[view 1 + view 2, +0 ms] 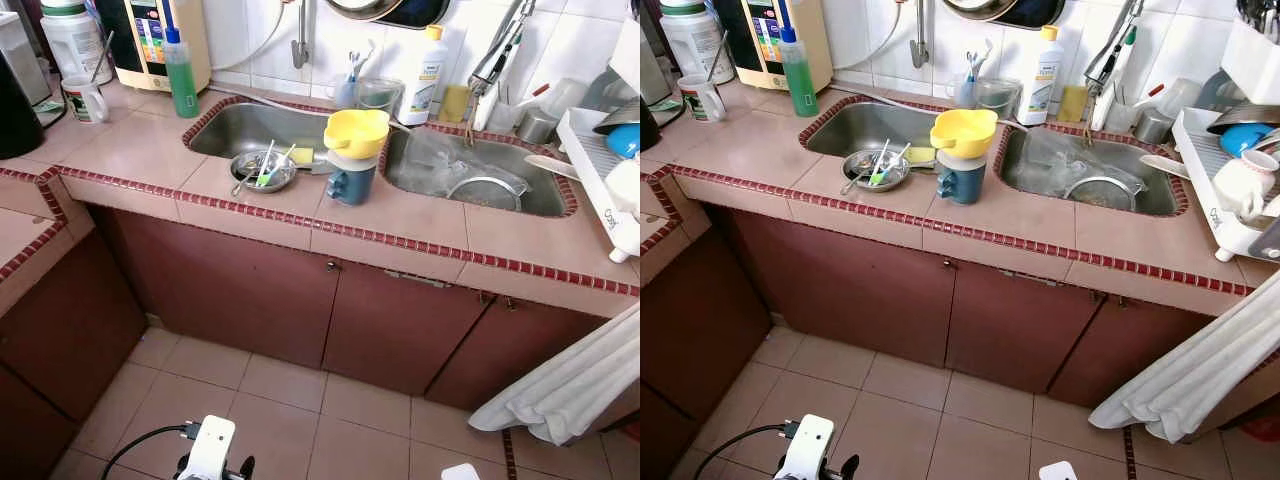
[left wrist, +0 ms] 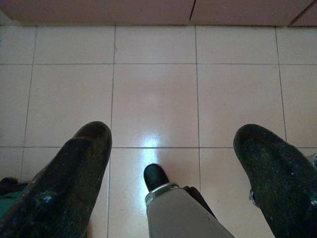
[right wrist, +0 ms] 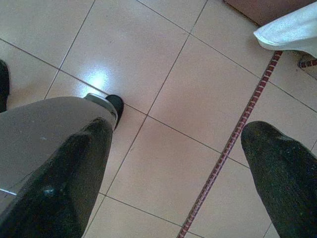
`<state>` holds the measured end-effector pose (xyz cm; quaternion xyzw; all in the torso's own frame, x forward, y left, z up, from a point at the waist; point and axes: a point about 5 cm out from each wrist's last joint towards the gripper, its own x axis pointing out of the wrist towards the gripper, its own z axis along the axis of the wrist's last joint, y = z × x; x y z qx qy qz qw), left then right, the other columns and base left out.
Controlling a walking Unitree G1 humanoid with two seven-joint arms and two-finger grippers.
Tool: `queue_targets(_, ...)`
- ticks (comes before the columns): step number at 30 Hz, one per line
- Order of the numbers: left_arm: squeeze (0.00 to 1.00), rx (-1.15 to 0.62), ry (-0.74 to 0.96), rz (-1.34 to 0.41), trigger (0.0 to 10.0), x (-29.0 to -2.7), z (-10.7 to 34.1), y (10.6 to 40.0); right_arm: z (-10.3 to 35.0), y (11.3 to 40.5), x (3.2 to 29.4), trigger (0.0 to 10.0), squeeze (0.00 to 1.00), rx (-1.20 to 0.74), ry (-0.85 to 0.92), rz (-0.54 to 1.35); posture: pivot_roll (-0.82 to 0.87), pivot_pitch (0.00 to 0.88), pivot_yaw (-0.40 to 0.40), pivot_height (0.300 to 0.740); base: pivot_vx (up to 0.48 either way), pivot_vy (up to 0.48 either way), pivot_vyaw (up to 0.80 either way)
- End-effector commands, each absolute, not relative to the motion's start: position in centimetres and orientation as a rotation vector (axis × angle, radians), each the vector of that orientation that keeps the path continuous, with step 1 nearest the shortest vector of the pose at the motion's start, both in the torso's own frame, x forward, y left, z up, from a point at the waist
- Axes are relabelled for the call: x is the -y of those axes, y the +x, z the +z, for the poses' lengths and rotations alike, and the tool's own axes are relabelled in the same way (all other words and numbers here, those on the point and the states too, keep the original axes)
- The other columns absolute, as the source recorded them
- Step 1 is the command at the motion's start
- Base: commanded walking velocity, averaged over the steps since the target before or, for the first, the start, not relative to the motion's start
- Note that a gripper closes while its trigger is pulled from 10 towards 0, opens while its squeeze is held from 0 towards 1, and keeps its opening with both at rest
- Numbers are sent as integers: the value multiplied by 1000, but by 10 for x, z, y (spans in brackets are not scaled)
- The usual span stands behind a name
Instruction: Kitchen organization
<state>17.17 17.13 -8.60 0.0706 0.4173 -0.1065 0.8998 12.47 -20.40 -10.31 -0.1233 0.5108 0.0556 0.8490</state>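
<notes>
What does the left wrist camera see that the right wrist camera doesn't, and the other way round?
Left wrist view: the brown cabinet base along the floor's far edge. Right wrist view: a white cloth and a red mosaic strip set in the floor. Shared: pinkish floor tiles, a grey robot leg, and an open pincer each, the left pincer and the right pincer.

Head views evenly lit and sharp, lines bowed at edges. Overhead glare is seen on the floor tiles [image 2: 151, 141]; wrist views dimmer, fingers [image 2: 74, 183] blurred.
</notes>
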Motion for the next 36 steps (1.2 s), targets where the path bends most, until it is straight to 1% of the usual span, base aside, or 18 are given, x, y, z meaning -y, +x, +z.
queue_targets(1, 0, -884, 200, -318, 10000, -169, -83, 181, -97, 144, 201, 10000, 0, -1027, -277, 115, -94, 0, -7, 740, 0, 0, 0)
queue_targets(10, 0, -884, 200, -318, 10000, -169, -83, 181, -97, 144, 201, 10000, 0, -1027, -277, 115, -94, 0, -7, 740, 0, 0, 0)
queue_targets(11, 0, -900, 209, -301, 10000, -174, -84, 177, -95, 147, 205, 10000, 0, -1020, -330, 140, -68, 0, -30, 740, 0, 0, 0)
queue_targets(12, 0, -919, 213, -287, 10000, -176, -87, 171, -94, 150, 206, 10000, 0, -1008, -366, 166, -67, 0, -29, 740, 0, 0, 0)
queue_targets(19, 0, -923, 215, -280, 10000, -176, -88, 169, -95, 148, 202, 10000, 0, -1009, -371, 187, -61, 0, -34, 740, 0, 0, 0)
queue_targets(22, 0, -907, 197, -268, 10000, -176, -86, 173, -95, 148, 201, 10000, 0, -1005, -375, 188, -60, 0, -35, 740, 0, 0, 0)
queue_targets(24, 0, -845, 194, -265, 10000, -174, -79, 187, -91, 157, 197, 10000, 0, -949, -350, 186, -60, 0, -37, 740, 0, 0, 0)
queue_targets(25, 0, -845, 194, -265, 10000, -174, -79, 187, -91, 157, 197, 10000, 0, -949, -350, 186, -60, 0, -37, 740, 0, 0, 0)
queue_targets(26, 0, -812, 189, -271, 10000, -172, -75, 193, -89, 162, 196, 10000, 0, -922, -335, 183, -60, 0, -37, 740, 0, 0, 0)
queue_targets(27, 0, -754, 163, -274, 10000, -170, -68, 204, -85, 171, 192, 10000, 0, -875, -301, 178, -61, 0, -37, 740, 0, 0, 0)
queue_targets(29, 0, -706, 139, -277, 10000, -168, -62, 213, -81, 177, 189, 10000, 0, -842, -268, 187, -65, 0, -35, 740, 0, 0, 0)
queue_targets(31, 0, -622, 142, -334, 10000, -158, -53, 225, -75, 186, 182, 10000, 0, -774, -191, 231, -67, 0, -32, 740, 0, 0, 0)
queue_targets(33, 0, -531, 151, -396, 10000, -146, -43, 235, -71, 192, 177, 10000, 0, -721, -189, 272, -72, 0, -28, 740, 0, 0, 0)
queue_targets(36, 0, -453, 90, -398, 10000, -138, -32, 246, -65, 199, 172, 10000, 0, -662, -177, 309, -82, 0, -27, 740, 0, 0, 0)
